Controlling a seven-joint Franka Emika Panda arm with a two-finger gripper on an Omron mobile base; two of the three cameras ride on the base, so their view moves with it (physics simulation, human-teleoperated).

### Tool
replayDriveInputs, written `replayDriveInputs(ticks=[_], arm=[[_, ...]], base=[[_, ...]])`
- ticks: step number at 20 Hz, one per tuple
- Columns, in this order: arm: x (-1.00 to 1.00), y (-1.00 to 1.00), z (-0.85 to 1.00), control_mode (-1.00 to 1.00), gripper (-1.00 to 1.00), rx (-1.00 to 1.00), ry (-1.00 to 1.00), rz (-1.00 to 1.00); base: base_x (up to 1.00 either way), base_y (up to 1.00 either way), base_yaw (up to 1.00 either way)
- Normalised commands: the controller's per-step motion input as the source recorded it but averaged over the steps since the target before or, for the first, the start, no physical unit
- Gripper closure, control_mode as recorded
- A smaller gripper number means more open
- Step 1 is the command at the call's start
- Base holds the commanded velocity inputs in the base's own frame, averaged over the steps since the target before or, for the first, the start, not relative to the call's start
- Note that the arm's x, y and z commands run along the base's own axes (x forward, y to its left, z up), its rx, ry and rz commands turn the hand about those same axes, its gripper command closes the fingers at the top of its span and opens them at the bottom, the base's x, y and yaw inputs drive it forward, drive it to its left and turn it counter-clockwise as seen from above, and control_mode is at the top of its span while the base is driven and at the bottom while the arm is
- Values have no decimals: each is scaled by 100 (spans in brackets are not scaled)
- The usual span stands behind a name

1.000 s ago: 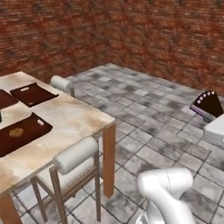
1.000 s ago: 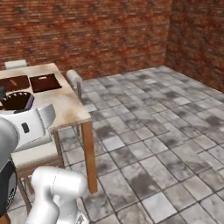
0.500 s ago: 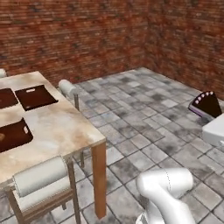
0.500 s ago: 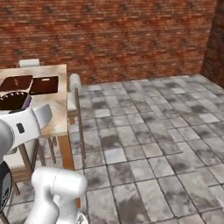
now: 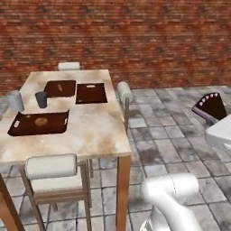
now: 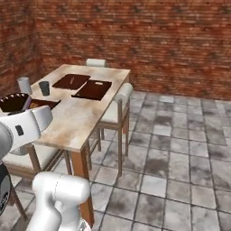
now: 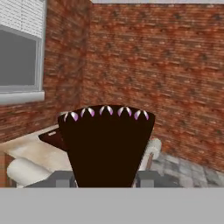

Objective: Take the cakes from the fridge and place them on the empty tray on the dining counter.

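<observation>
My gripper [image 7: 105,178] is shut on a dark chocolate cake [image 7: 107,146] wedge with small white and purple dots along its top edge. The cake [image 5: 210,106] hangs at the far right of the left base view, to the right of the dining counter [image 5: 90,128], and at the left edge in the right base view [image 6: 16,101]. The empty dark brown tray [image 5: 91,93] lies on the counter's far right part, also seen from the other side [image 6: 93,89]. The fridge is out of view.
A tray with a tan stick [image 5: 59,88] and a tray with a round biscuit [image 5: 39,122] also lie on the counter, with a grey cup [image 5: 16,100] and a dark cup [image 5: 41,99]. White-cushioned chairs [image 5: 49,168] [image 5: 124,92] stand around it. Brick walls behind.
The whole picture has swung: the base has turned and the counter now lies squarer in front of the cameras. The chocolate cake stays in the gripper.
</observation>
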Motion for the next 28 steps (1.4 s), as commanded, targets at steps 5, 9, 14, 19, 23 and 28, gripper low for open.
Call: replayDriveInputs(ticks=[5,9,14,19,23,28], arm=[[0,0,0,100,100,0,0,0],[0,0,0,100,100,0,0,0],[0,0,0,100,100,0,0,0],[0,0,0,100,100,0,0,0],[0,0,0,100,100,0,0,0],[0,0,0,100,100,0,0,0]], base=[[29,-34,83],[1,-68,66],[1,-100,7],[26,-100,0],[100,-96,7],[100,-32,20]])
